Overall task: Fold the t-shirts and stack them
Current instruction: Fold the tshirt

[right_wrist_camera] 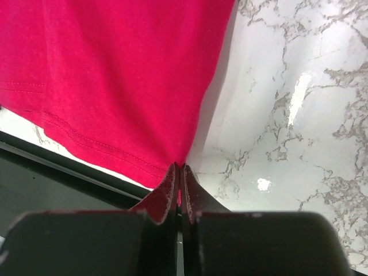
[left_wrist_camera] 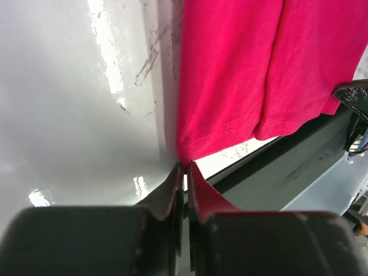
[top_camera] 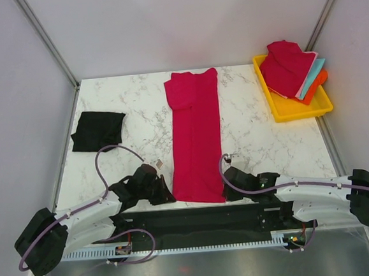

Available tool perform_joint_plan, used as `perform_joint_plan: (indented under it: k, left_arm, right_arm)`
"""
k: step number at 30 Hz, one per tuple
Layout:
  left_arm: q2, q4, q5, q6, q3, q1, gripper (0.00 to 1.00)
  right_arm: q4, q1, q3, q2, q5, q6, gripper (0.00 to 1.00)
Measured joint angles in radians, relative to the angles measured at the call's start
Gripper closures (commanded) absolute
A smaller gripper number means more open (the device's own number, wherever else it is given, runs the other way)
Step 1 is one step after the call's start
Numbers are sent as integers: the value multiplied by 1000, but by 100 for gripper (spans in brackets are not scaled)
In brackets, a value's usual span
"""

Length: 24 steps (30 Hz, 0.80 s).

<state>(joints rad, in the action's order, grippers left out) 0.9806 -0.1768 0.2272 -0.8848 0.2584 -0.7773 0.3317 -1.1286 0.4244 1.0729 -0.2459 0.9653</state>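
The red shirt [top_camera: 195,137] lies in the middle of the table [top_camera: 255,139]. It is folded into one long strip that runs from the near edge to the far side. A sleeve is tucked over at the far end.

The left gripper [top_camera: 165,189] is at the near left corner of the strip. Its jaws are squeezed almost together, and the corner of the cloth sits right between them. The right gripper [top_camera: 227,189] is at the near right corner. Its jaws are pinched tight on the hem too.

Each arm holds one corner so the hem can come up flat and even. With just one corner held, the strip would likely twist or droop.

I think the next fold takes the near end over to the far end, so the long strip gets short.

The black shirt [top_camera: 97,129] sits folded on the left, well apart from the red one. It may be the start of the stack. The yellow tray [top_camera: 297,108] is at the far right with a pile [top_camera: 291,69] of red, teal and orange shirts in it.
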Motion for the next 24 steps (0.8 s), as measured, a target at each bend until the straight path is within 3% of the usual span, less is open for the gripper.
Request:
perform_joint_plan:
  k: [13,14,15,16,18,24]
  left_arm:
    - [-35,0,5,-2,-3,-4,98]
    - [-39,0,11,-2,-3,-4,94]
    - [-43,-1,16,-2,-2,-4,69]
    - [-48,-1,18,0,0,-4,50]
    - [-63,-6,19,-3,5,-4,28]
    - [-84,-12,9,-8,8,-4,28]
  right_arm:
    - [29,0,13,-17,-4,-18,100]
    - [37,0,19,-18,-5,-19,100]
    - [44,0,29,-18,-7,-21,100]
    - [50,0,37,-20,-7,-23,100]
    - [55,0,47,-30,-8,-26,100]
    - [77,0,52,-53,-18,-27,100]
